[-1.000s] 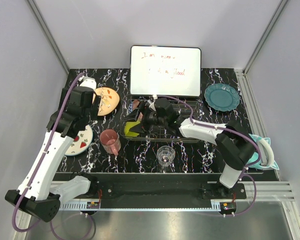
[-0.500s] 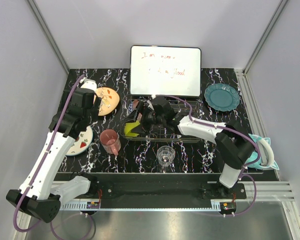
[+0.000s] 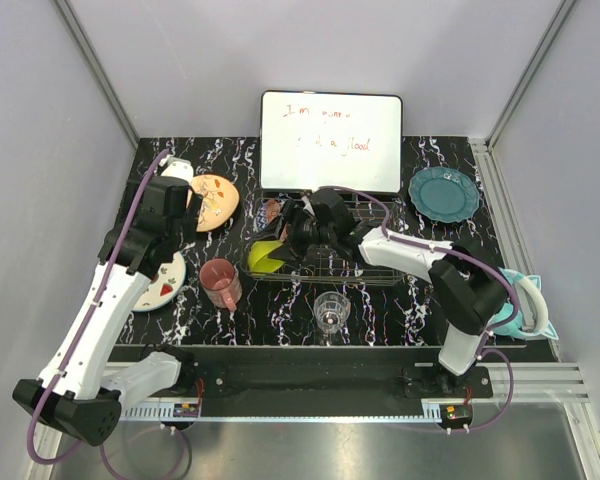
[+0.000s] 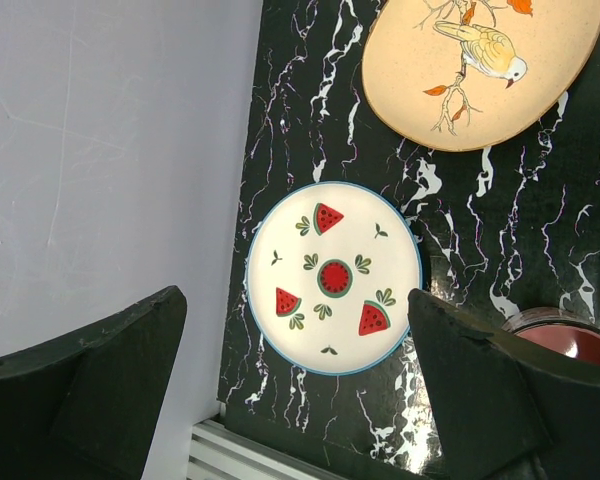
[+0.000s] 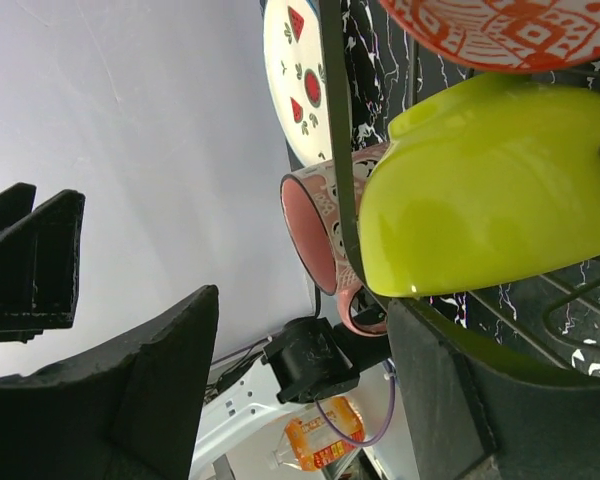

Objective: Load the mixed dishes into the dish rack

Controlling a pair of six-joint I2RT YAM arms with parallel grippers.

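My left gripper (image 3: 163,232) is open and empty, hovering above the white plate with red slices (image 4: 334,278), which lies flat at the table's left edge (image 3: 162,282). The peach plate (image 3: 213,200) lies behind it. The pink mug (image 3: 221,282) and clear glass (image 3: 331,309) stand in front of the dish rack (image 3: 370,262). The lime-green bowl (image 5: 490,190) leans tilted in the rack's left end, with the red patterned bowl (image 5: 510,30) behind it. My right gripper (image 3: 294,238) is open beside the lime-green bowl, holding nothing. The teal plate (image 3: 444,194) lies at the back right.
A white handwritten whiteboard (image 3: 330,140) stands behind the rack. A pale teal pair of headphones (image 3: 528,300) lies at the right edge past my right arm. Grey walls close in the left, back and right. A metal rail (image 4: 240,450) runs along the near table edge.
My right gripper has drawn back a little from the lime-green bowl, which now shows more in the rack's left end. My left arm has barely moved.
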